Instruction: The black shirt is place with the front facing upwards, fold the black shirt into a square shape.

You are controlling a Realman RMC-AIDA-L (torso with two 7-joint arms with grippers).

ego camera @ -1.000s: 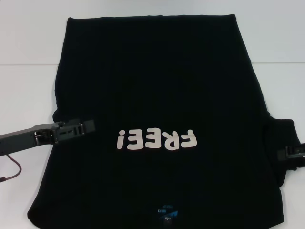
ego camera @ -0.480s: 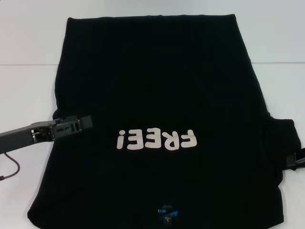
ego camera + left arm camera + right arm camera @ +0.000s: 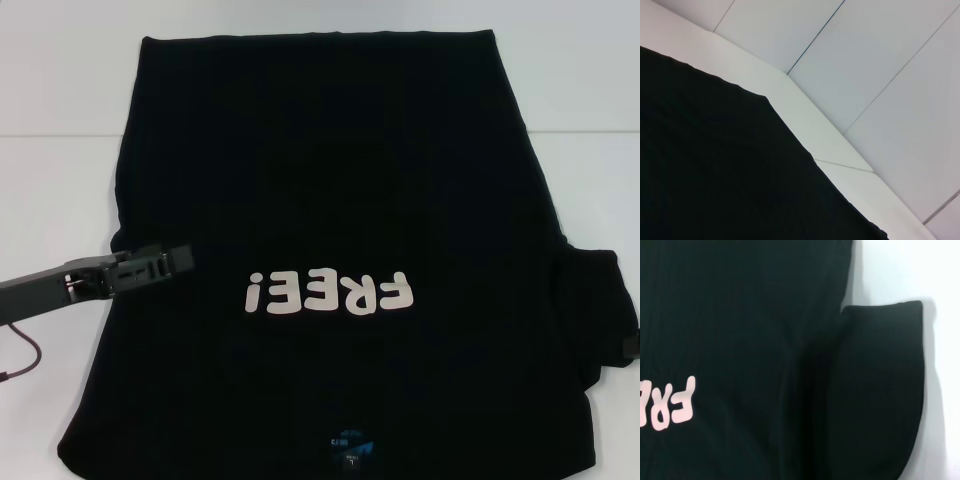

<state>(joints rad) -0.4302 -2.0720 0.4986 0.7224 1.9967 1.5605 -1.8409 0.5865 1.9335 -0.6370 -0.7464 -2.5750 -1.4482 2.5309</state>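
Lying flat on the white desk, the black shirt fills most of the head view, front side up. Its pale "FREE!" lettering sits across the near half and reads upside down from the robot's side, and the small blue neck label shows at the near edge, so the collar is nearest the robot and the hem lies at the far end. The left side of the shirt looks folded in to a straight edge, while on the right the short sleeve sticks out past the body onto the desk; the right wrist view shows that sleeve lying flat beside the body with part of the lettering in sight.

The left gripper reaches in from the left, well above the shirt's left edge, level with the lettering; I cannot tell how its jaws stand. At the right border, just near the sleeve, only a dark sliver of the right gripper shows, and its jaws cannot be judged either.
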